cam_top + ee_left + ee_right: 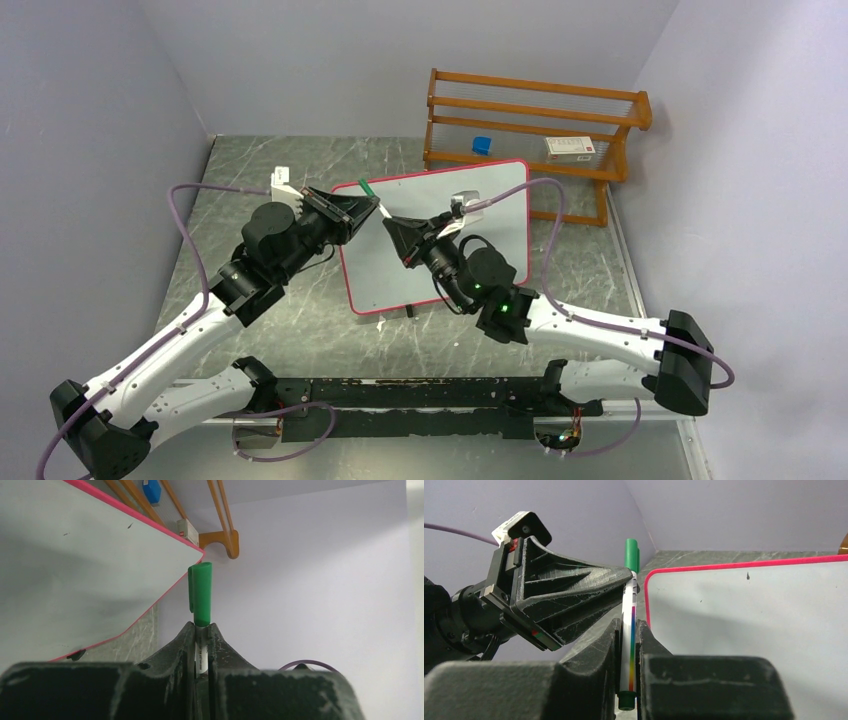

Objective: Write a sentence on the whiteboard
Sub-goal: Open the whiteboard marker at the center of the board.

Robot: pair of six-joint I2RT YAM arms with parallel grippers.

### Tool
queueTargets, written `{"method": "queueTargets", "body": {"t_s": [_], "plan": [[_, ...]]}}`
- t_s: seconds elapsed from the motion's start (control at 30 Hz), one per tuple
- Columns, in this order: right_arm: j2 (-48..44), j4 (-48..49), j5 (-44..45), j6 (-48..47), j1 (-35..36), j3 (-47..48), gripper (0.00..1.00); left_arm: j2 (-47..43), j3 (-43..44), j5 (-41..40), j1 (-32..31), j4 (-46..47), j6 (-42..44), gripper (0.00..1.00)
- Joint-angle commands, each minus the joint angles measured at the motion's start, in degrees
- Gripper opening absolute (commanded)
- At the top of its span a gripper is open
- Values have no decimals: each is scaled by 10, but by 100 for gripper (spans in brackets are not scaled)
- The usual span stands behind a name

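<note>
The whiteboard (480,215) lies on the table, white with a pink-red rim; no green writing shows on it. A white marker with a green cap (367,187) is held above the board's far left corner. My left gripper (374,208) is shut on the barrel just below the cap (201,592). My right gripper (391,224) is shut on the barrel's lower end (629,645), where a rainbow stripe shows. In the right wrist view the left gripper (626,576) meets the marker near the cap (631,555), beside the board (749,630). The board also shows in the left wrist view (75,570).
A wooden rack (530,130) stands at the back right behind the board, with a blue object (481,145) and a white box (570,148) on it. Grey walls close in on the left, back and right. The marbled tabletop (250,170) surrounds the board.
</note>
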Motion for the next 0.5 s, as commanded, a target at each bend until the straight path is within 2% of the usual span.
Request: {"method": "queueTargets", "body": {"t_s": [0.0, 0.2, 0.27, 0.47], "plan": [[-28, -12, -30, 21, -18, -10, 0, -3, 12, 2, -7, -14, 54, 22], [-78, -106, -92, 37, -66, -10, 0, 5, 86, -29, -8, -104, 269, 66], [-96, -145, -117, 36, -83, -2, 0, 2, 106, -39, -8, -129, 344, 75], [-139, -270, -226, 29, -146, 38, 0, -15, 137, -21, -8, -157, 590, 93]]}}
